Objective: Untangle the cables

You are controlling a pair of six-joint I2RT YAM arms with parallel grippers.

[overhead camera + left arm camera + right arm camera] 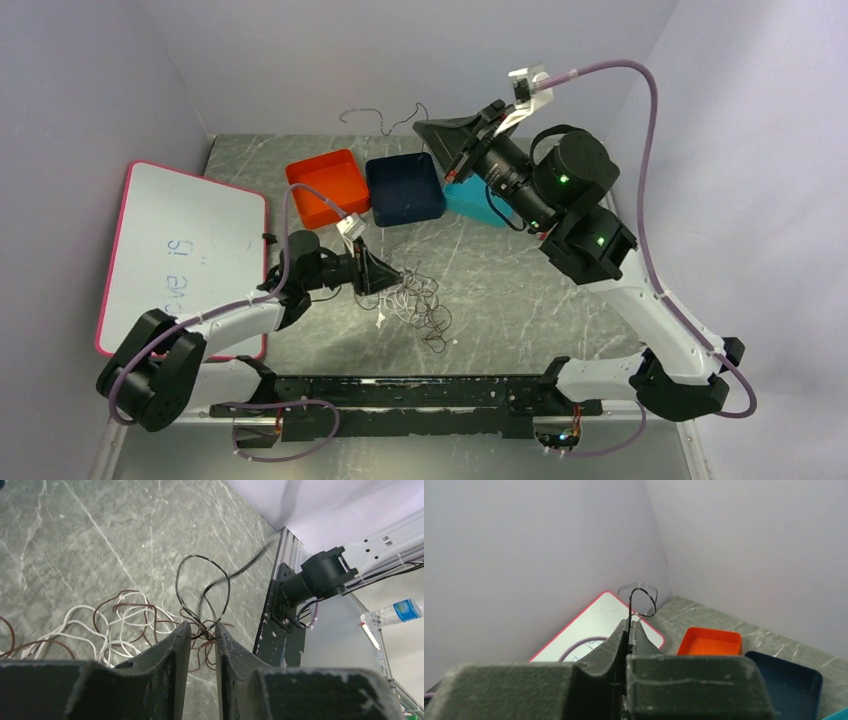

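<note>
The cables [415, 300] lie as a tangle of white, brownish-red and black loops mid-table. My left gripper [390, 273] sits low at the tangle's left edge. In the left wrist view its jaws [204, 628] stand a narrow gap apart, with a small knot of black and brown strands across the tips; bare table shows through the gap. White loops [85, 625] lie to the left, and a black loop [227, 587] rises beyond the tips. My right gripper [428, 130] is raised near the back wall, shut on a thin black cable [644, 597] that curls above its tips [630, 623].
Orange bin [328, 185], navy bin [405, 188] and teal bin [475, 205] stand in a row at the back. A pink-rimmed whiteboard [180, 255] lies at the left. A black rail [400, 392] runs along the near edge. Walls close in on three sides.
</note>
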